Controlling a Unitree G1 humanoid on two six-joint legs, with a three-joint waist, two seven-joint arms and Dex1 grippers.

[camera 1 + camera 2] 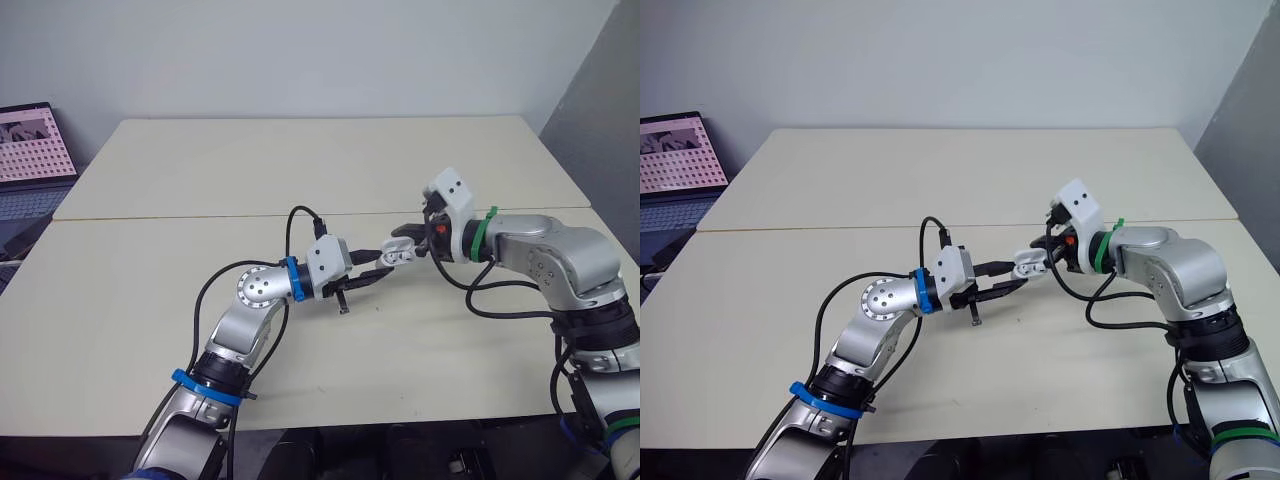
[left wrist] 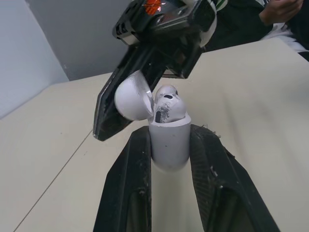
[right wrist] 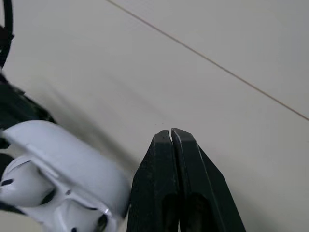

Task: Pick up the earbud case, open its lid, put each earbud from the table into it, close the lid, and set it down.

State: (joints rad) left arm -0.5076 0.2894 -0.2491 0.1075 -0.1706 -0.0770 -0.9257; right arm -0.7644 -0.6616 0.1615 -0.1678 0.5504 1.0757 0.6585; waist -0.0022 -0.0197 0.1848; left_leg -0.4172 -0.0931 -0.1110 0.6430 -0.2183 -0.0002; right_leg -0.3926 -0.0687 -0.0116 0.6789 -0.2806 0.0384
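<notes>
The white earbud case [image 2: 168, 142] stands upright above the table, and my left gripper [image 2: 170, 133] is shut on its body. Its lid [image 2: 132, 98] is swung open, and white earbuds [image 2: 169, 104] sit in the case's mouth. From the head views, the case [image 1: 400, 250] hangs over the middle of the table between both arms. My right gripper [image 3: 171, 133] is shut with nothing between its fingers. Its tips rest just behind the open lid [image 3: 67, 159]. In the head view the right gripper [image 1: 420, 238] meets the case from the right, while the left gripper [image 1: 375, 272] holds it from the left.
A seam [image 1: 180, 215] runs across the pale table top, behind the arms. An open laptop [image 1: 35, 150] sits off the table's far left corner. A person's hand [image 2: 285, 9] and dark sleeve are beyond the table's edge, behind my right arm.
</notes>
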